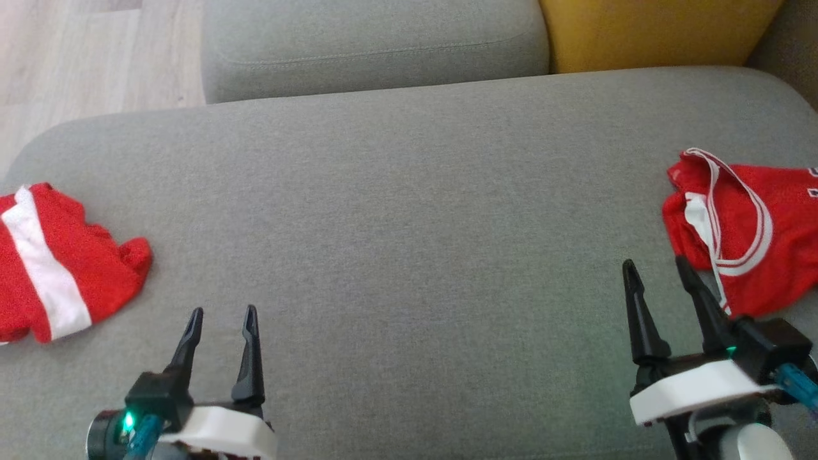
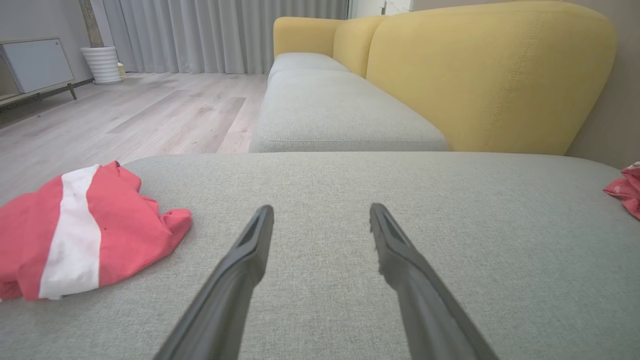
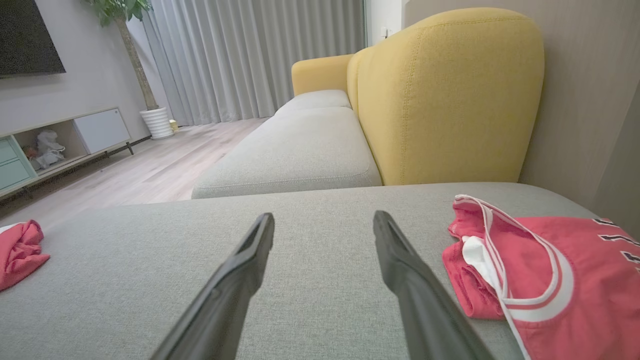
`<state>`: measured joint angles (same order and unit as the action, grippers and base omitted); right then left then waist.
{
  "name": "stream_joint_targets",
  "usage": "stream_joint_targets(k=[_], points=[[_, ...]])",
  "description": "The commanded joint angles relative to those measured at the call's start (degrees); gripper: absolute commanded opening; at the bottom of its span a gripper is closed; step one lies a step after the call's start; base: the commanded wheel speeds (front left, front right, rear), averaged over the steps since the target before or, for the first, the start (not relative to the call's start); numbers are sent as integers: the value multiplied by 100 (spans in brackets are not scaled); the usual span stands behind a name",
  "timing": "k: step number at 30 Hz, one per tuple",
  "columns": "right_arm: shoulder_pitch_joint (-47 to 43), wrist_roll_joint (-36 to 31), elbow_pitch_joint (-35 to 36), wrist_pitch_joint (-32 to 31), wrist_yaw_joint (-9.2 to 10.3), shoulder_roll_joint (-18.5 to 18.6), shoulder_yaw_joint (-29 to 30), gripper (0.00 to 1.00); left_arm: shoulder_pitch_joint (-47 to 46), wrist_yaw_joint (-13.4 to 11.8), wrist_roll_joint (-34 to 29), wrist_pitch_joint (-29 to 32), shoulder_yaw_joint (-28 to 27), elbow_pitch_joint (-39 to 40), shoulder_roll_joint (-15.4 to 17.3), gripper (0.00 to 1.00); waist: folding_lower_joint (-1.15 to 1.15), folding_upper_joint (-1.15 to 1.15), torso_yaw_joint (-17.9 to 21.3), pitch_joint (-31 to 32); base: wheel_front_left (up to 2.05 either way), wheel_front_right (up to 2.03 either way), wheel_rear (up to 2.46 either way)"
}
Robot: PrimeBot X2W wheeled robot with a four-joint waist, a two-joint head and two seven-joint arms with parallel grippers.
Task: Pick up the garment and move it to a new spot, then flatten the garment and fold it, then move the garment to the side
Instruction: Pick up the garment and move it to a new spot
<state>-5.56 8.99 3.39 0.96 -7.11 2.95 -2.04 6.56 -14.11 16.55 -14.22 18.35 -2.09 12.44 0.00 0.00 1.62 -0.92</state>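
Note:
A red garment with a white stripe (image 1: pixel 54 268) lies crumpled at the left edge of the grey cushion (image 1: pixel 409 211); the left wrist view has it at the lower left (image 2: pixel 85 235). A red jersey with white trim (image 1: pixel 748 223) (image 3: pixel 540 265) lies at the right edge, and the right wrist view shows it just right of the fingers. My left gripper (image 1: pixel 222 311) hovers open over the cushion, right of the striped garment. My right gripper (image 1: pixel 658 263) is open too, its right finger close to the jersey's edge. Neither holds anything.
A second grey seat cushion (image 1: pixel 370 45) lies beyond, with a yellow backrest (image 1: pixel 652 32) to its right. Wooden floor (image 1: pixel 83 51) shows at the upper left. A low cabinet (image 3: pixel 55 145) and a white plant pot (image 3: pixel 157 122) stand far off.

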Motion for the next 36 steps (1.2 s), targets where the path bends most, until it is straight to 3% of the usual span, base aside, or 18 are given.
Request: stream_joint_targets(k=[1, 7, 13, 19, 27, 36], points=[[74, -36, 226, 0, -37, 19, -93, 100, -344, -10, 35, -49, -173, 159, 65, 100, 0, 0, -97, 13, 0, 0, 0], [-35, -57, 396, -42, -37, 10, -51, 100, -479, -15, 58, -55, -165, 165, -12, 100, 0, 0, -596, -22, 0, 0, 0], [-163, -104, 675, -132, -37, 1, -9, 100, -700, 10, 69, -65, -172, 154, -108, 100, 0, 0, -1479, -39, 0, 0, 0], [-181, -164, 876, -227, -37, -4, -57, 100, -700, -20, 47, -74, -308, 214, -115, 100, 0, 0, -2030, -16, 0, 0, 0], [-189, -187, 983, -281, -37, -6, -35, 100, -531, -58, 4, -76, -507, 398, -96, 100, 0, 0, -2291, -45, 0, 0, 0], [-67, -275, 1092, -335, -37, -3, -39, 100, -526, -23, 29, -77, -662, 493, -185, 100, 0, 0, -2255, -324, 0, 0, 0]])
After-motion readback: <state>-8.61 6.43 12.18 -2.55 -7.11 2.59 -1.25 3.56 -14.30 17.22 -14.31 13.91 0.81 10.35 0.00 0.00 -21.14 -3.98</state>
